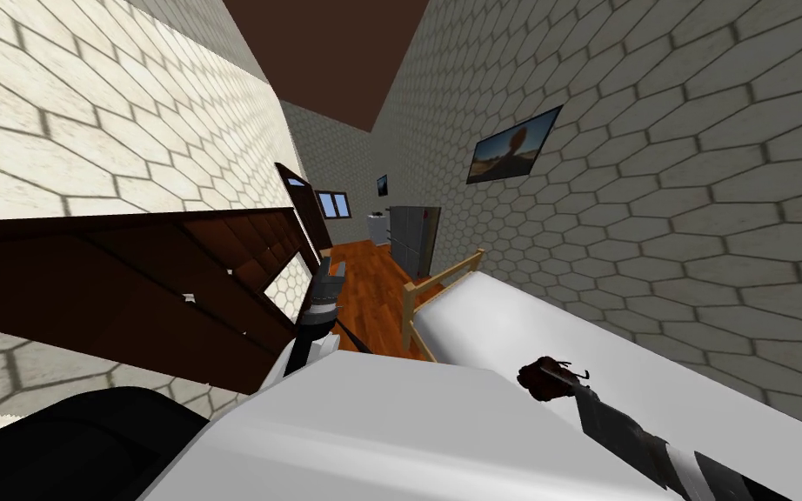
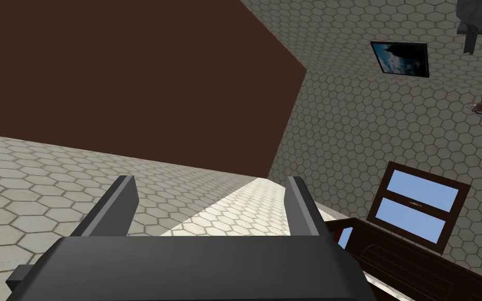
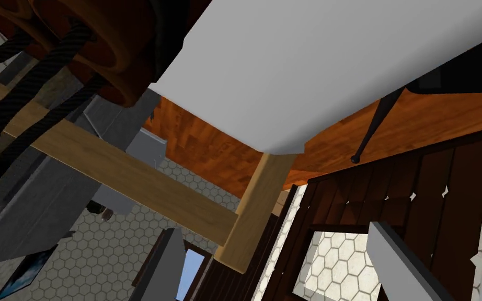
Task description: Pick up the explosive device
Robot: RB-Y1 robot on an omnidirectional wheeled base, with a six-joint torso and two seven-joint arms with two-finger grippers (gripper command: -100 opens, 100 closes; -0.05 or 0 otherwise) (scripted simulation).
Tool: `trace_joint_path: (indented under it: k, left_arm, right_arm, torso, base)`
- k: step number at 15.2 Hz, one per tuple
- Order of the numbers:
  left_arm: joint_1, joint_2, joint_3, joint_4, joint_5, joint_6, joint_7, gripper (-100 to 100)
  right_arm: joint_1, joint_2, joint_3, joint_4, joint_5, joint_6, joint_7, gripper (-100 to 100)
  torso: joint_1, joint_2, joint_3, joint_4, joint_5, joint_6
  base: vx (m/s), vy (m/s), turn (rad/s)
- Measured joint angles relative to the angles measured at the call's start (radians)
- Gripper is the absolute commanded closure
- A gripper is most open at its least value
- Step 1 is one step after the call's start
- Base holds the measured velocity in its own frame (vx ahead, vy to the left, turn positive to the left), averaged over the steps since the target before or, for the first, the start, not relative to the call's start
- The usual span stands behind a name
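The explosive device (image 1: 543,379) (image 3: 72,47), a reddish-brown bundle of cylinders with black cords, sits at 4 o'clock in the head view, at the right arm's tip, over the white mattress of the light wooden bed (image 1: 486,317). The right claw (image 3: 275,228) is spread, and the device lies outside its blades. The left claw (image 2: 209,180), also spread, hangs at 8 o'clock beside dark brown wooden shelving (image 1: 130,278).
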Motion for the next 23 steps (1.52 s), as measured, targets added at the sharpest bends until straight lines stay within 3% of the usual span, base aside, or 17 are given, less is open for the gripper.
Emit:
trace_joint_path:
  k: [6, 7, 10, 21, 23]
  left_arm:
    - [0.0, 0.0, 0.0, 0.0, 0.0, 0.0, 0.0, 0]
    - [0.0, 0.0, 0.0, 0.0, 0.0, 0.0, 0.0, 0]
    - [0.0, 0.0, 0.0, 0.0, 0.0, 0.0, 0.0, 0]
    - [0.0, 0.0, 0.0, 0.0, 0.0, 0.0, 0.0, 0]
    - [0.0, 0.0, 0.0, 0.0, 0.0, 0.0, 0.0, 0]
  right_arm:
    - [0.062, -0.116, -0.024, 0.097, 0.055, -0.031, 0.12, -100]
    - [0.087, -0.137, -0.036, 0.098, 0.064, -0.03, 0.139, -100]
    - [0.103, -0.185, -0.038, 0.151, 0.089, -0.047, 0.201, -100]
    - [0.24, -0.35, -0.107, 0.262, 0.165, -0.083, 0.368, -100]
    - [0.232, -0.372, -0.088, 0.298, 0.18, -0.092, 0.404, -100]
  torso:
    - [-0.001, 0.0, 0.0, 0.0, 0.0, 0.0]
    - [0.0, 0.0, 0.0, 0.0, 0.0, 0.0]
    - [0.0, 0.001, 0.0, 0.0, 0.0, 0.0]
    - [-0.001, 0.002, 0.001, 0.0, 0.0, 0.0]
    - [-0.002, 0.003, 0.001, 0.001, -0.001, 0.0]
  base:
    - [0.098, 0.036, 0.028]
    - [0.083, 0.031, 0.021]
    - [0.079, 0.038, 0.022]
    - [0.066, 0.02, 0.019]
    - [0.037, -0.005, 0.017]
